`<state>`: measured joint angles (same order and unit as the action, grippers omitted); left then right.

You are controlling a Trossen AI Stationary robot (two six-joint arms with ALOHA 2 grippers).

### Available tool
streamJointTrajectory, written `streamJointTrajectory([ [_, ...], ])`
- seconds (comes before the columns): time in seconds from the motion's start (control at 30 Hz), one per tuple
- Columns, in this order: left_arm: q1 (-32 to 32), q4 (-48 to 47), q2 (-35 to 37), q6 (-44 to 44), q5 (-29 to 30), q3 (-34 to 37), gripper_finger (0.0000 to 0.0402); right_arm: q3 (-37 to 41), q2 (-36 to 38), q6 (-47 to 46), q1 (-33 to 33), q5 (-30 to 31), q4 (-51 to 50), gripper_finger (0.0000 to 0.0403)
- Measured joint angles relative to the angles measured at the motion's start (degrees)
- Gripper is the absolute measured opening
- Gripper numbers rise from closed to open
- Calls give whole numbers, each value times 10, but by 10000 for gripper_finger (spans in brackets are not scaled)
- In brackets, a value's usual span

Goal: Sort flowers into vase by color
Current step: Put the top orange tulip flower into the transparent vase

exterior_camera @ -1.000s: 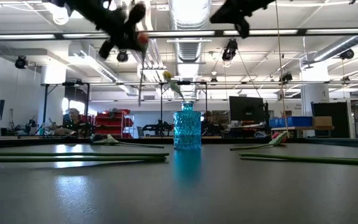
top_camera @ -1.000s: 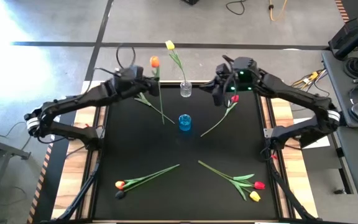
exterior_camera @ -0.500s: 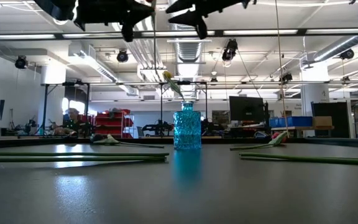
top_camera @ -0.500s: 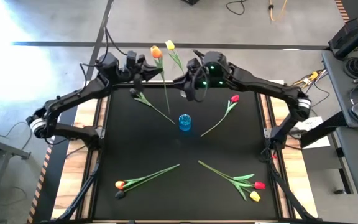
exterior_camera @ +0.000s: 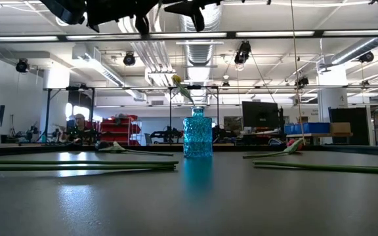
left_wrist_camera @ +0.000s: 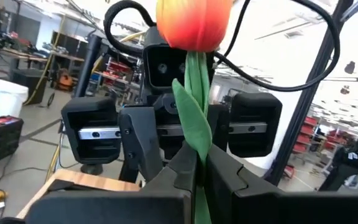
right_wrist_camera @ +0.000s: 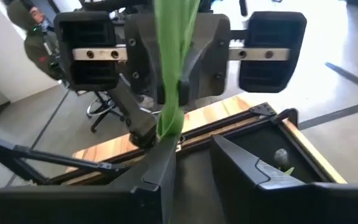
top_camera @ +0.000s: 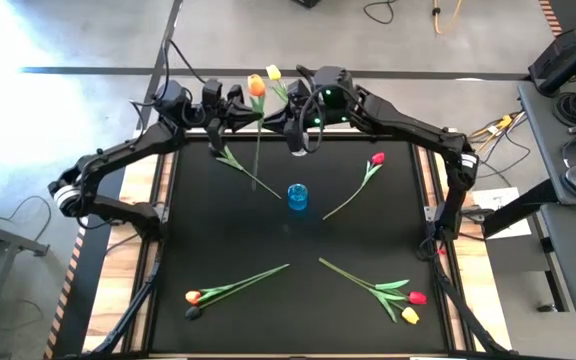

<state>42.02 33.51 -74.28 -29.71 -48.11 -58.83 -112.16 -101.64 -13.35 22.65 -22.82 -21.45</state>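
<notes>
My left gripper is high over the table's far edge, shut on an orange tulip whose head is up and whose stem hangs down. My right gripper faces it from the right, open. In the right wrist view the stem runs down past the tip of one right finger; I cannot tell whether they touch. A yellow tulip stands behind, its vase mostly hidden under my right gripper. A blue vase stands at mid-table. My left gripper pinches the orange tulip's stem a little below the head between its two fingers, together with a leaf. The fingers come about level from the table's left and lie across the stem. The flower is lifted clear, head up, stem hanging below.
A red tulip lies on the black mat right of the blue vase. Near the front edge lie an orange tulip at the left and a red and a yellow one at the right.
My left gripper has risen and gone toward the far edge, turning while the orange tulip's head has stayed up and its stem hangs down. My right gripper has left the red tulip lying on the mat and swung toward the table's left, up to the orange tulip's stem.
</notes>
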Motion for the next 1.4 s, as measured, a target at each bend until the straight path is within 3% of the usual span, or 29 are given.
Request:
streamJointTrajectory([
  [0.17, 4, 2, -3, 0, -7, -3, 0, -29, -8, 5, -2, 16, -44, 78],
  [0.5, 13, 11, -3, 0, -2, -4, 0, -38, 12, 5, -7, 13, -68, 161],
  [0.67, 13, 35, -4, -13, -2, -4, 0, -36, -7, 1, -18, 18, -41, 174],
  [0.87, 13, 36, -4, -18, -3, -4, 0, -36, -24, -3, -24, 44, -19, 139],
  [1.17, 13, 34, -3, -15, -8, -4, 0, -36, -21, 20, -26, 63, -20, 20],
  [1.4, 13, 25, 1, 7, 22, -4, 34, -37, -15, 44, -24, 92, -24, 14],
])
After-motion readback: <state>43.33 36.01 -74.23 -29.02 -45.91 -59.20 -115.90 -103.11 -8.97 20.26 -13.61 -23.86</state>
